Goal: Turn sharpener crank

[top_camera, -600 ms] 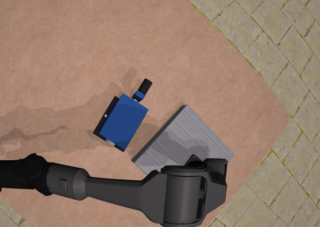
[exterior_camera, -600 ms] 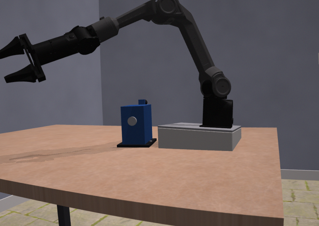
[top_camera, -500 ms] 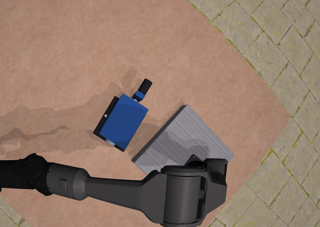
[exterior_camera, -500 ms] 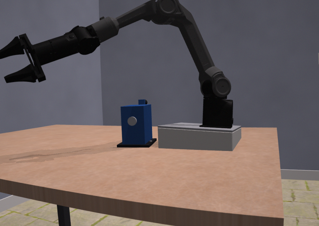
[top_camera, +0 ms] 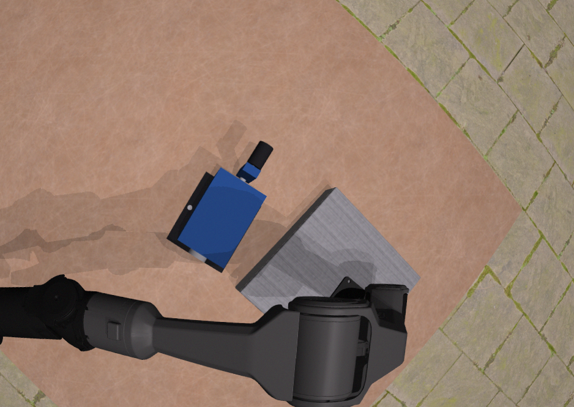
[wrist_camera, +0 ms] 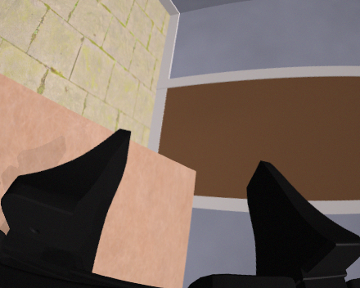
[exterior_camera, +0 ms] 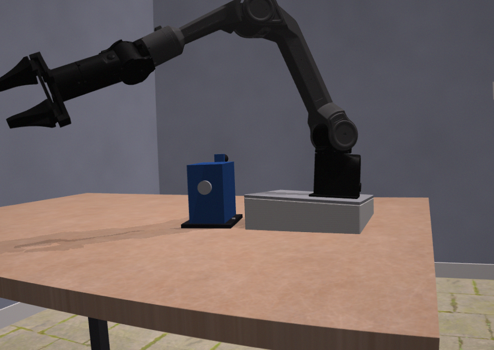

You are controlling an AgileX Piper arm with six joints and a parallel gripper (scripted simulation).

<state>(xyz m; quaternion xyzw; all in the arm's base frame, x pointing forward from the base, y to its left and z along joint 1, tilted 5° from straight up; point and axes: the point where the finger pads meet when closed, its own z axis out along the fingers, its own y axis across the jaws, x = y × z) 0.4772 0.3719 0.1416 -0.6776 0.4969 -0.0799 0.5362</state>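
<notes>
The blue box-shaped sharpener (top_camera: 221,216) stands on a black base plate on the table. It also shows in the side view (exterior_camera: 210,193), with a grey round hole on its near face. Its crank, a blue arm with a black handle (top_camera: 259,154), sticks out of the far side; only the crank's top (exterior_camera: 220,157) shows in the side view. My gripper (exterior_camera: 9,99) is open and empty, high above the table and far to the left of the sharpener. The wrist view shows both fingers spread (wrist_camera: 190,170), with the table corner and the room wall beyond, and no sharpener.
The arm's grey base block (top_camera: 327,247) stands close to the sharpener's right side; it also shows in the side view (exterior_camera: 307,211). The arm's forearm (top_camera: 185,333) stretches over the near part of the table. Stone floor lies past the table edges.
</notes>
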